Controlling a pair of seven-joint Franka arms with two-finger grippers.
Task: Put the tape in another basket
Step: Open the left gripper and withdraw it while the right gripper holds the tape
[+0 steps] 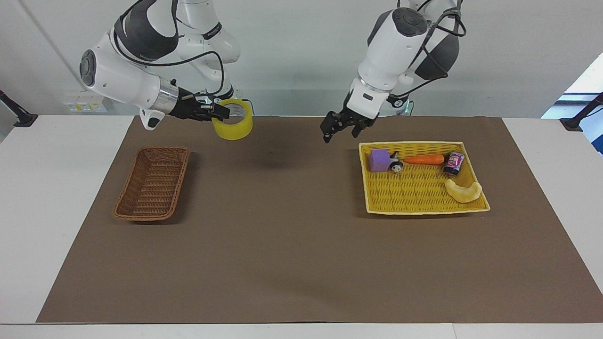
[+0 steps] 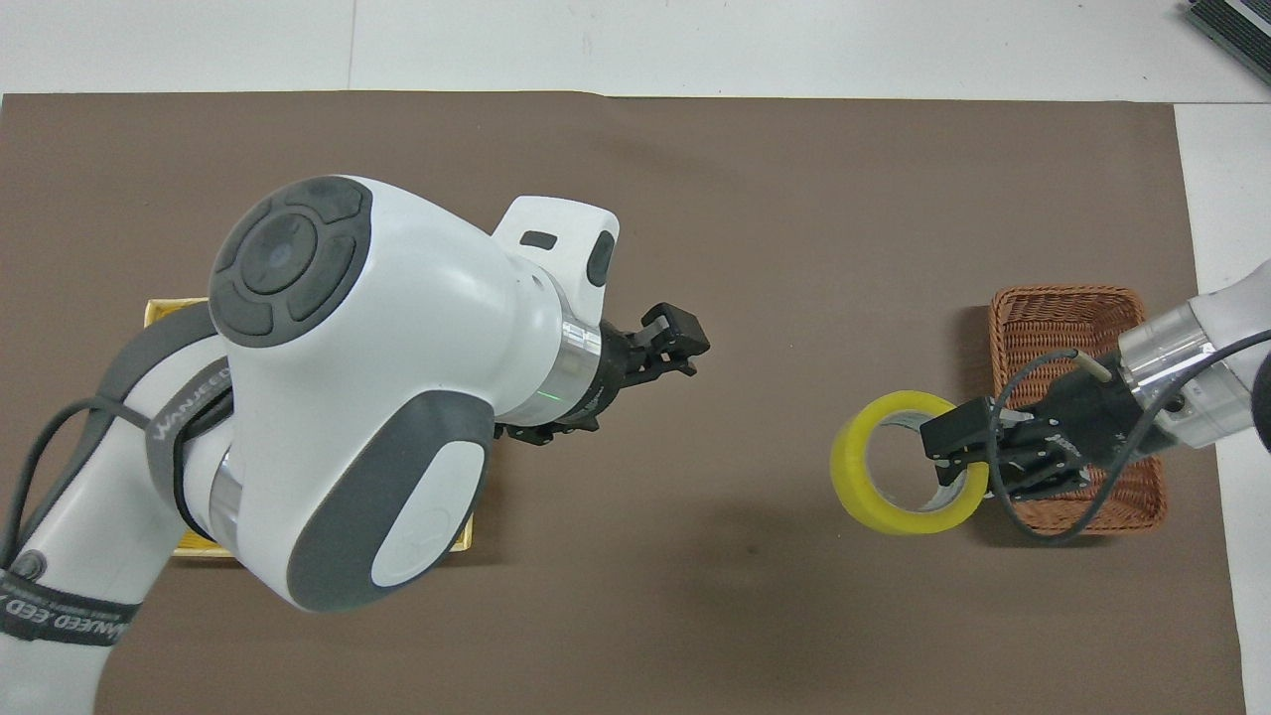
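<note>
The tape (image 1: 232, 127), a yellow ring, hangs in the air in my right gripper (image 1: 221, 112), which is shut on its wall. In the overhead view the tape (image 2: 846, 469) and the right gripper (image 2: 955, 462) are over the mat, just beside the brown wicker basket (image 2: 1062, 295). That basket (image 1: 150, 216) is empty and sits toward the right arm's end. My left gripper (image 1: 339, 134) is open and empty, over the mat beside the yellow tray basket (image 1: 424, 212). It also shows in the overhead view (image 2: 670, 353).
The yellow tray holds a purple block (image 1: 379, 160), a small panda figure (image 1: 396, 165), a carrot (image 1: 424, 159), a small can (image 1: 454, 163) and a pale crescent piece (image 1: 464, 191). In the overhead view the left arm covers most of the tray (image 2: 174, 308).
</note>
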